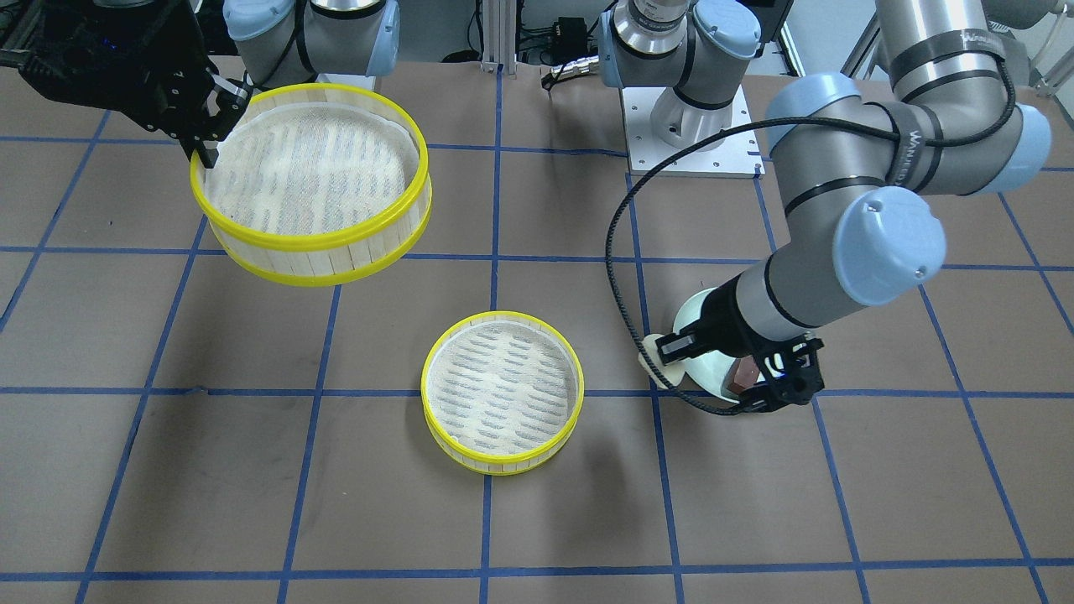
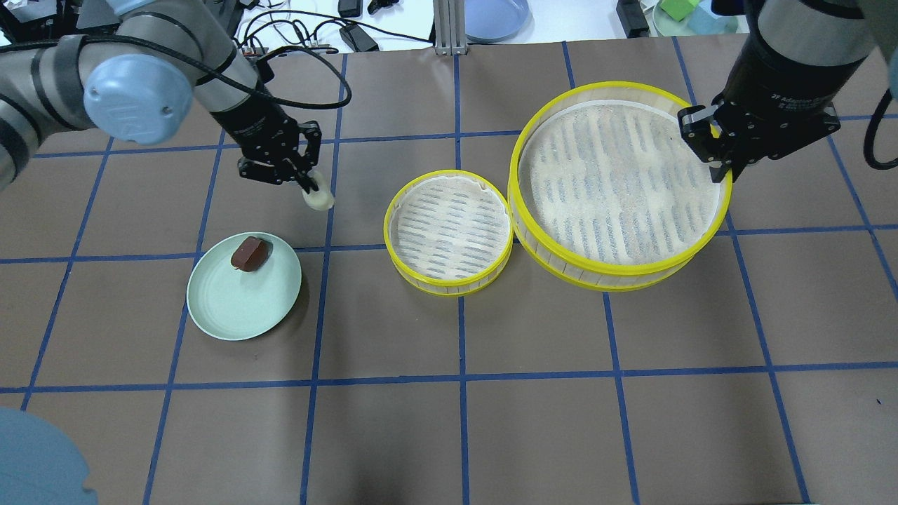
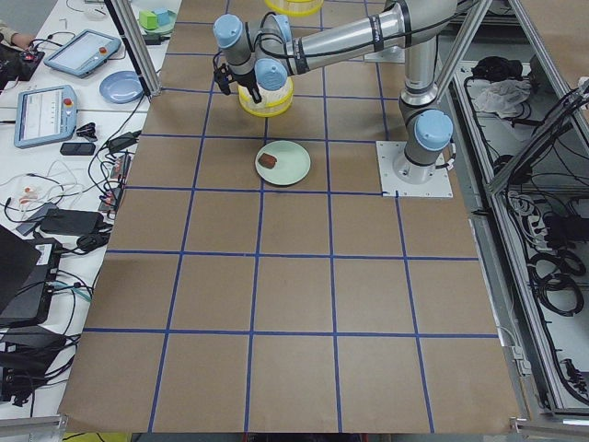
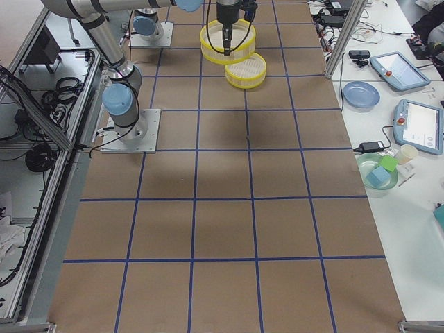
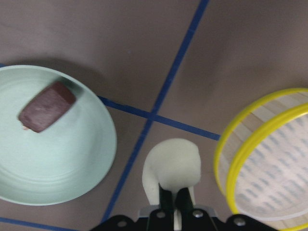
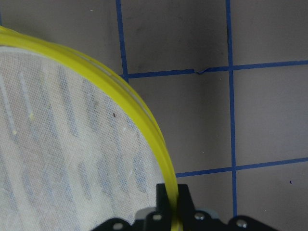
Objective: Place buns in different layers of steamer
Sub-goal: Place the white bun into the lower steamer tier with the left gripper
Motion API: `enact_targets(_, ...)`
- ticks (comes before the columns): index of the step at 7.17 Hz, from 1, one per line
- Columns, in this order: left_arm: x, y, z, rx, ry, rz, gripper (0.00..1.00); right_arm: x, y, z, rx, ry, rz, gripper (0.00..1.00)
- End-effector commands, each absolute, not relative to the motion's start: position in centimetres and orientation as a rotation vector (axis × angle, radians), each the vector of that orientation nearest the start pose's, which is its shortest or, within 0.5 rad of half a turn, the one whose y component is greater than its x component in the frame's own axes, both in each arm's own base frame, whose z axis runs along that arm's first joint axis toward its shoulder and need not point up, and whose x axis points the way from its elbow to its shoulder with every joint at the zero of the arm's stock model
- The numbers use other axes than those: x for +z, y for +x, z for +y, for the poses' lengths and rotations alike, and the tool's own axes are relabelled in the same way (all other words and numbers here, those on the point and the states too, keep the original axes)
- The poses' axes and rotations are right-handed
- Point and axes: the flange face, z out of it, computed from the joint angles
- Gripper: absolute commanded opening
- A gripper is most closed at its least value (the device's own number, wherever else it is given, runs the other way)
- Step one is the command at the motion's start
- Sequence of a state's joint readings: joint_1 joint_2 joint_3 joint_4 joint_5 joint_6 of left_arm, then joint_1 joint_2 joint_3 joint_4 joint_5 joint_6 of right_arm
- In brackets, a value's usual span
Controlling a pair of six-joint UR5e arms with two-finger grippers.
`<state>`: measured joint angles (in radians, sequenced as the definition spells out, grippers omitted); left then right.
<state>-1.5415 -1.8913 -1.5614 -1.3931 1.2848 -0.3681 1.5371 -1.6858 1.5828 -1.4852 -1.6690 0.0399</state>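
Observation:
My left gripper [image 2: 309, 187] is shut on the cream-white bun [image 2: 318, 201] and holds it above the table, between the plate and the small-looking steamer tray; the bun also shows in the left wrist view [image 5: 172, 166]. The dark reddish-brown bun [image 2: 249, 253] lies on the mint-green plate [image 2: 242, 308]. One steamer tray [image 2: 449, 286] stands empty on the table at the centre. My right gripper [image 2: 722, 170] is shut on the yellow rim of the other steamer tray [image 2: 617, 263] and holds it lifted, empty, to the right of the first; its rim shows in the right wrist view [image 6: 144, 115].
The brown paper table has a blue tape grid. The left arm's base plate [image 1: 692, 134] is at the robot's side of the table. A blue bowl [image 2: 494, 17] and cables lie beyond the far edge.

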Motion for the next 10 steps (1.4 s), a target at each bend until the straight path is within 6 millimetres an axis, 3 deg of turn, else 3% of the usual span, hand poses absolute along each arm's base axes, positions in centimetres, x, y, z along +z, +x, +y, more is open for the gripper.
enact_targets(1, 32.2, -22.0, -59.6, 0.328, -0.730, 3.483, 0.00, 52.8, 10.9, -44.7, -0.028, 0.121, 3.237, 0.00)
enact_targets(3, 28.8, -25.5, -59.2, 0.334, -0.652, 3.595, 0.00, 52.7, 10.9, -44.7, -0.028, 0.121, 3.236, 0.00)
enact_targets(4, 27.9, -25.7, -59.5, 0.312, -0.633, 3.604, 0.38, 52.7, 10.9, -44.7, -0.028, 0.118, 3.236, 0.00)
enact_targets(5, 27.9, -25.7, -59.7, 0.305, -0.646, 3.602, 0.93, 52.6, 10.8, -44.6, -0.020, 0.115, 3.242, 0.00)
enact_targets(6, 28.7, -25.5, -59.7, 0.267, -0.634, 3.597, 1.00, 52.5, 10.8, -44.5, 0.000, 0.110, 3.244, 0.00)
enact_targets(8, 28.8, -24.8, -59.7, 0.220, -0.616, 3.534, 1.00, 51.6, 10.8, -45.0, 0.030, 0.110, 3.241, 0.00)
enact_targets(9, 30.5, -23.8, -60.2, 0.124, -0.570, 3.517, 0.99, 49.6, 10.9, -46.7, 0.076, 0.108, 3.239, 0.00)
enact_targets(10, 31.3, -19.1, -61.4, 0.026, -0.398, 3.376, 1.00, 45.9, 11.9, -50.6, 0.071, 0.103, 3.229, 0.00)
